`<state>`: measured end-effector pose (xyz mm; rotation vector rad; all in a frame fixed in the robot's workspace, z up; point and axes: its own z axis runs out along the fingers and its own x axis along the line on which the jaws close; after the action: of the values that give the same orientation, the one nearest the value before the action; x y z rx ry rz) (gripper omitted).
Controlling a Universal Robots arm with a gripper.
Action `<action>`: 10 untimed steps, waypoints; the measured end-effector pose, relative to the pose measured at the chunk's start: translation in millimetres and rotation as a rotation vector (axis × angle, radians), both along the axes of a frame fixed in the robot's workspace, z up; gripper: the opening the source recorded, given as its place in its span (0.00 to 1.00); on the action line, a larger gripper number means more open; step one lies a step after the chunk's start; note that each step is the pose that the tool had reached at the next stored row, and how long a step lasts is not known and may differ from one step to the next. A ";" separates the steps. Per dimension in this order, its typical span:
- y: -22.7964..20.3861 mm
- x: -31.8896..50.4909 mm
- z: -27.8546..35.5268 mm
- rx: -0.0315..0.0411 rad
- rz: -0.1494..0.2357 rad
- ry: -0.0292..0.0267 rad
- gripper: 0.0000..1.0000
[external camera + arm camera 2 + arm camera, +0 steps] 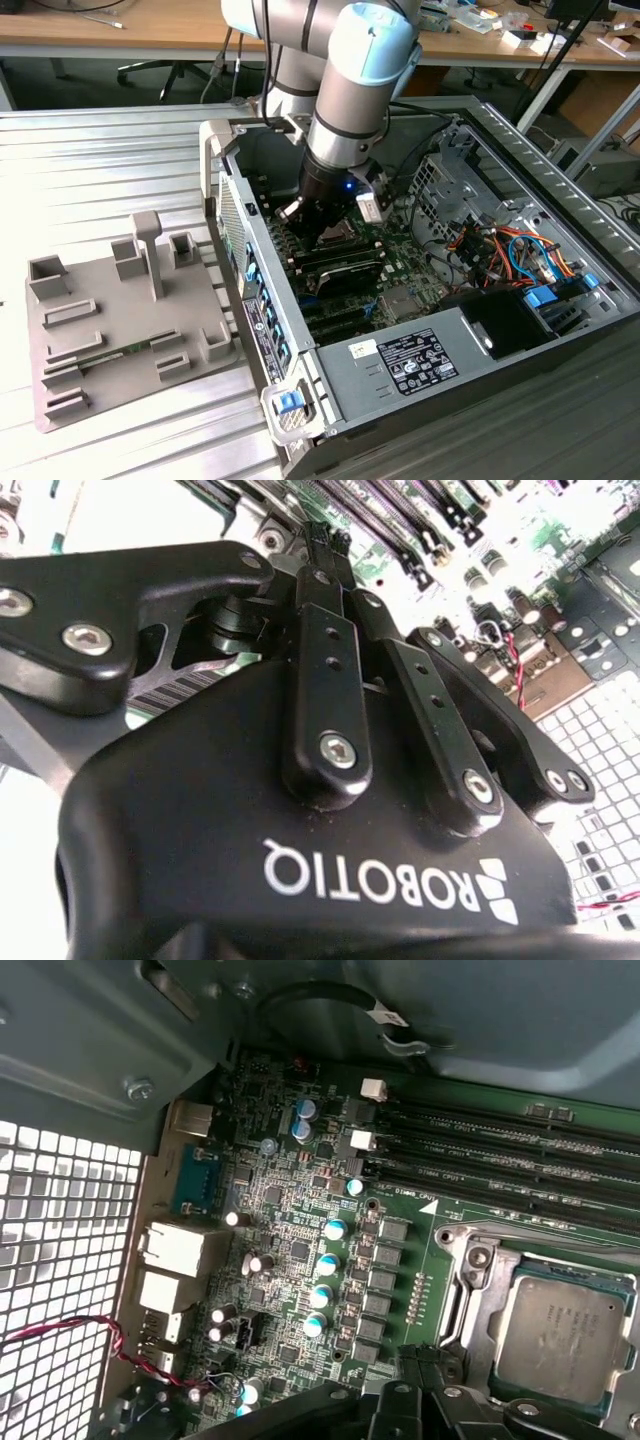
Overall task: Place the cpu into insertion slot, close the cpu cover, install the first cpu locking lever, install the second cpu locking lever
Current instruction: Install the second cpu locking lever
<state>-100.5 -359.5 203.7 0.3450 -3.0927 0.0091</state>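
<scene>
Black gripper links crowd the second wrist view, and the jaws look pressed together at the tips, with nothing to be seen pinched between them. In the first wrist view those tips sit just beside the near edge of the cpu, low enough, I judge, to work on the socket hardware rather than to carry anything.

Its grey top up, the cpu lies flat in the slot, so the placing looks done. A thin silvery frame, which I take for the cover, seems to lie flat around the chip's edge. Whether either lever is latched I cannot tell.

Around the slot spreads the green board, with long black memory slots just beside it. In the exterior view the arm reaches straight down into the open case, which lies on its side so the board faces up. At that view's left a grey fixture rests on the ribbed table, well apart from the gripper.
</scene>
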 end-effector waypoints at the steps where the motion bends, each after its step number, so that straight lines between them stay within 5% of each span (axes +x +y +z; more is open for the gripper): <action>1: 0.0 -0.3 -0.1 0.0003 0.001 -0.0001 0.11; 10: -0.1 -1.5 -2.9 0.0032 0.004 0.0001 0.11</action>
<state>-102.0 -359.6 200.8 0.3517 -3.0922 0.0043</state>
